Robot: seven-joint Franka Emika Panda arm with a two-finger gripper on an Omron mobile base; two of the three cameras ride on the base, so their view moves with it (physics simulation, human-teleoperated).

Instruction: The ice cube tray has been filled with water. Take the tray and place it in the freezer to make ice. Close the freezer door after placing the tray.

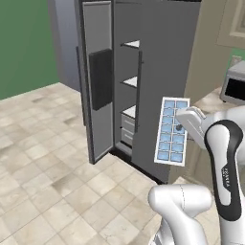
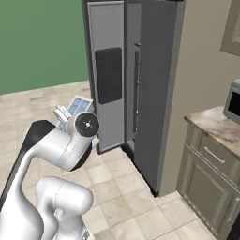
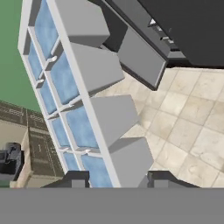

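The freezer [image 1: 128,91] stands open, its freezer door [image 1: 98,81] swung wide toward the room so the white shelves and grey drawers are visible from the tiled floor where the base sits, some way back from the opening. The ice cube tray [image 1: 172,131] is in the air, turned steeply on edge with its blue cells facing out, probably because it is pinched along one long rim. The end effector [image 3: 114,177] is closed on that rim, its tips on either side of the wall.
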